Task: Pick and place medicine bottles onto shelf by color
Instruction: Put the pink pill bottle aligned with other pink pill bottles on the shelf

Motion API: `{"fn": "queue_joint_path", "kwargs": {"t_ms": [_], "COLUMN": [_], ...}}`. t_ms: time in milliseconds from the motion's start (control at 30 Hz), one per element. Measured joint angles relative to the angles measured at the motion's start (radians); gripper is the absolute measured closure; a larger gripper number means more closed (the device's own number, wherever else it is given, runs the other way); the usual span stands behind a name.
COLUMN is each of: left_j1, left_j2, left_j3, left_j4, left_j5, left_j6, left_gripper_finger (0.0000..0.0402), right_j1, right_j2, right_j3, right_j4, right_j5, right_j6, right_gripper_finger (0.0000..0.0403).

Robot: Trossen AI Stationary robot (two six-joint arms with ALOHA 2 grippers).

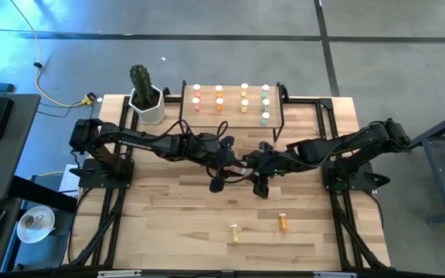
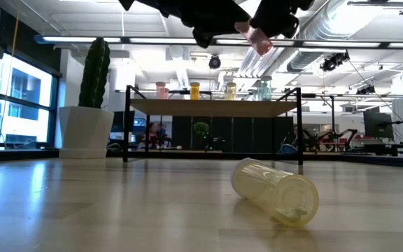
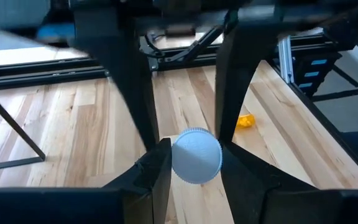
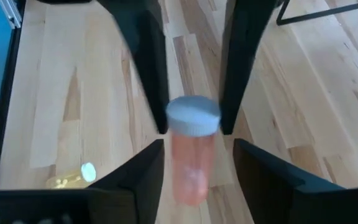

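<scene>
While your two arms met over the middle of the worktop (image 1: 168,208), one pink bottle (image 4: 191,168) hung in the air between them. Your left end effector (image 3: 195,153) was clamped on its white cap, and your right end effector (image 4: 197,148) stood with its fingers spread clear of the bottle's sides. Two more bottles lay on their sides on the near part of the worktop: a yellow one (image 2: 278,190) and an orange one (image 1: 283,222), near each other but apart. You had four colour columns standing on the shelf (image 1: 234,116) at the far edge: pink (image 1: 197,101), orange (image 1: 219,101), yellow (image 1: 244,100) and pale green (image 1: 265,100), two or three to a column; they were too small for an exact count. One cactus in a white pot (image 1: 147,104) stood just beside the shelf's left end. The worktop was light butcher-block wood on a black frame. Around it you had grey floor, a yellow cable (image 1: 49,89) and a dark desk (image 1: 6,147) at the left. Across the table, the room showed windows and exposed ceiling ducts (image 2: 341,21).
</scene>
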Motion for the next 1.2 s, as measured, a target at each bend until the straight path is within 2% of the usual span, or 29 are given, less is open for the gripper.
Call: {"fn": "queue_joint_path", "kwargs": {"t_ms": [333,600,867,967,1200], "left_j1": [0.020,0.066,0.158,0.206,0.316], "left_j2": [0.000,-0.024,-0.141,-0.192,-0.291], "left_j3": [0.000,0.000,0.001,-0.002,0.000], "left_j4": [-0.025,-0.078,-0.271,-0.371,-0.476], "left_j5": [-0.008,-0.015,-0.129,-0.185,-0.272], "left_j6": [0.000,0.000,0.047,0.052,0.068], "left_gripper_finger": [0.0288,0.0289,0.0289,0.0289,0.0289], "right_j1": [0.000,0.000,-0.004,-0.011,-0.032], "right_j2": [-0.058,-0.127,-0.187,-0.189,-0.189], "right_j3": [0.082,0.129,0.129,0.129,0.128], "right_j4": [-0.107,-0.192,-0.213,-0.222,-0.230], "right_j5": [0.002,0.079,0.160,0.160,0.160], "right_j6": [-0.003,-0.030,-0.073,-0.074,-0.074], "right_gripper_finger": [0.0213,0.0212,0.0213,0.0213,0.0213]}}
